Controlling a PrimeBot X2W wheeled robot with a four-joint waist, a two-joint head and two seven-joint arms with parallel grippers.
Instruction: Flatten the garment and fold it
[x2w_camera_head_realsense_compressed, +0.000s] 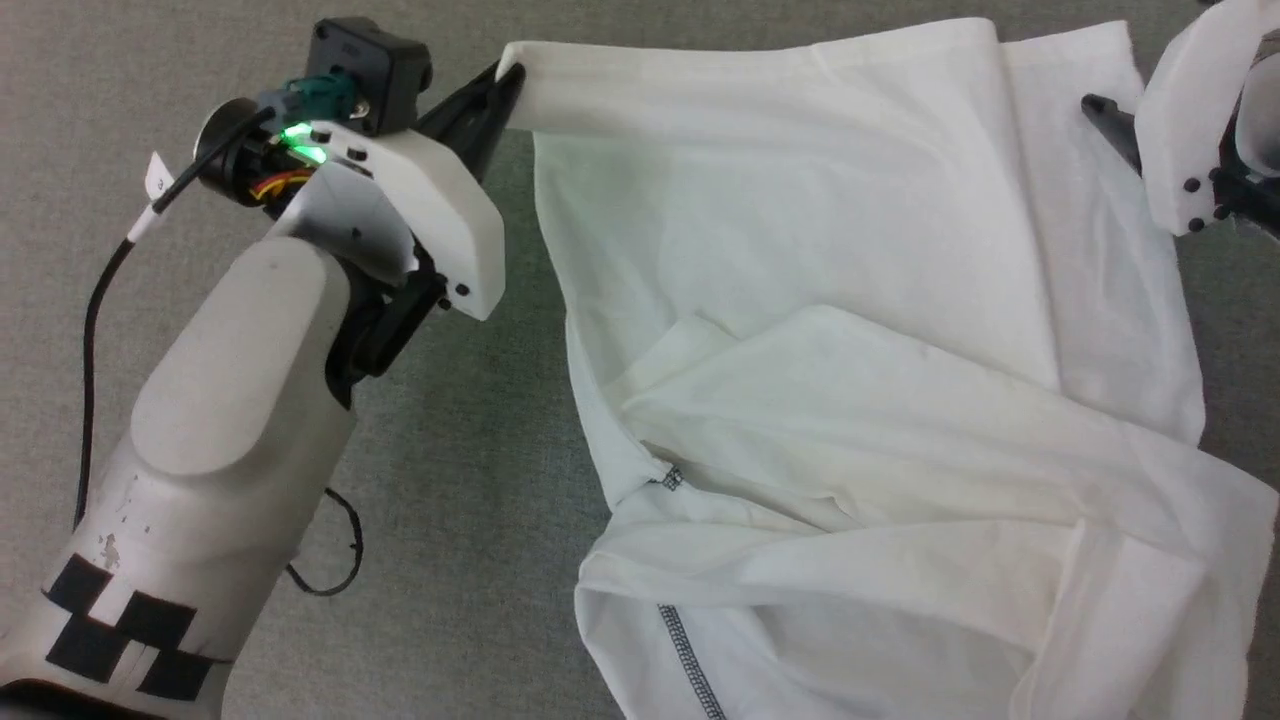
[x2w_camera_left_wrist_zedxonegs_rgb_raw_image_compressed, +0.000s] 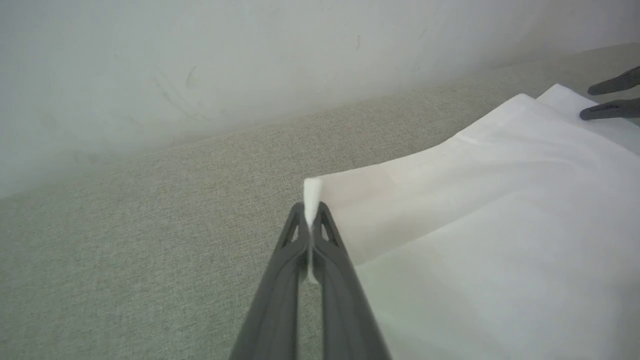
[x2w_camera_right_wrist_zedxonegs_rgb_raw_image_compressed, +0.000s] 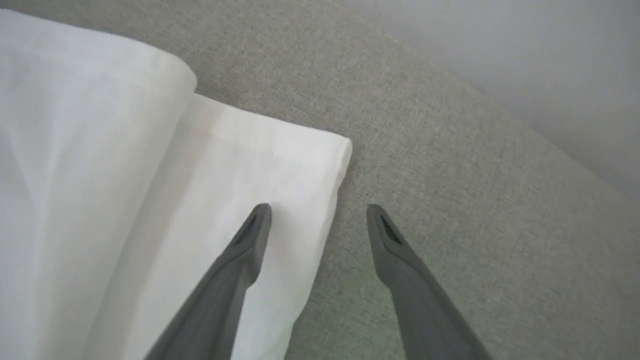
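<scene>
Across the grey fabric-covered surface (x2w_camera_head_realsense_compressed: 450, 500) the white short-sleeved shirt (x2w_camera_head_realsense_compressed: 800, 200) sprawls from 12 to 5 o'clock in the head view, its near half doubled over itself, so the flattening looks unfinished. At 11 o'clock the left gripper (x2w_camera_head_realsense_compressed: 505, 80) is clamped on a far corner, probably to draw that edge taut. At 2 o'clock the right gripper (x2w_camera_right_wrist_zedxonegs_rgb_raw_image_compressed: 319, 212) hangs with its jaws apart astride the opposite corner, seemingly poised to pinch it.

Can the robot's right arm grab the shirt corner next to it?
Probably yes. Its fingers are open, one over the corner of the shirt and one over the grey surface beside it, with nothing in the way.
</scene>
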